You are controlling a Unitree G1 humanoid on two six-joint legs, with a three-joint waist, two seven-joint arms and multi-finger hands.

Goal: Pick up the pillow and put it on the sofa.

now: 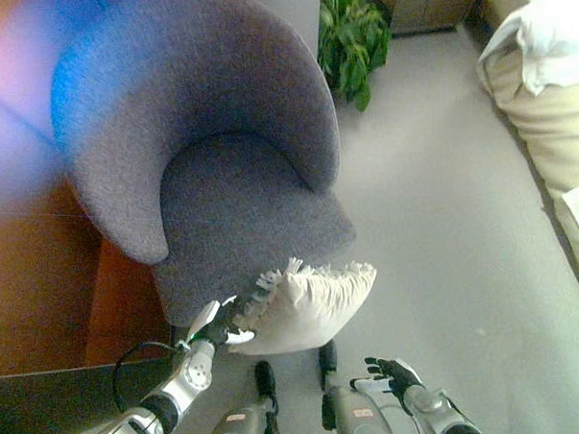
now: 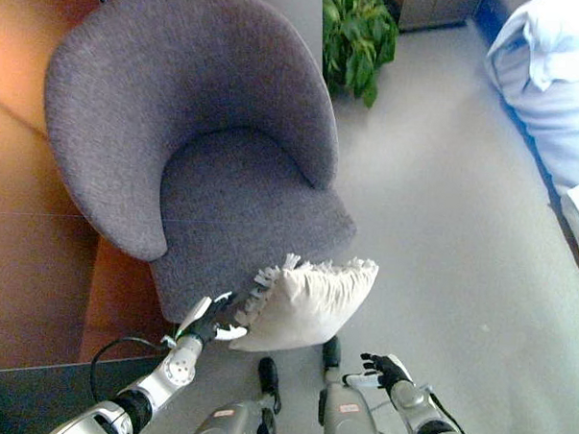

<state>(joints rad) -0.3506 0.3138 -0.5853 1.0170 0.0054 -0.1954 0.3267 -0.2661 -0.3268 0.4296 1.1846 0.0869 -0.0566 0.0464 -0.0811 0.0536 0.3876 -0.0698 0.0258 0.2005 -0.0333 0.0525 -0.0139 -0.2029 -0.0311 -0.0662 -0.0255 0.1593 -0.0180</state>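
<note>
A cream pillow (image 1: pixel 312 306) with a fringed edge leans against the front of the grey armchair (image 1: pixel 224 176), low by the floor. My left hand (image 1: pixel 219 325) is at the pillow's left corner, with its fingers and thumb open at the fringed edge. My right hand (image 1: pixel 390 373) is to the lower right of the pillow, apart from it, with its fingers spread open and empty. The armchair's seat (image 1: pixel 237 200) has nothing on it.
A green potted plant (image 1: pixel 353 37) stands behind the armchair. A beige sofa or bed with white bedding (image 1: pixel 555 75) runs along the right edge. A brown wooden wall (image 1: pixel 28 263) is at the left. Grey floor (image 1: pixel 443 233) lies between the armchair and the bedding.
</note>
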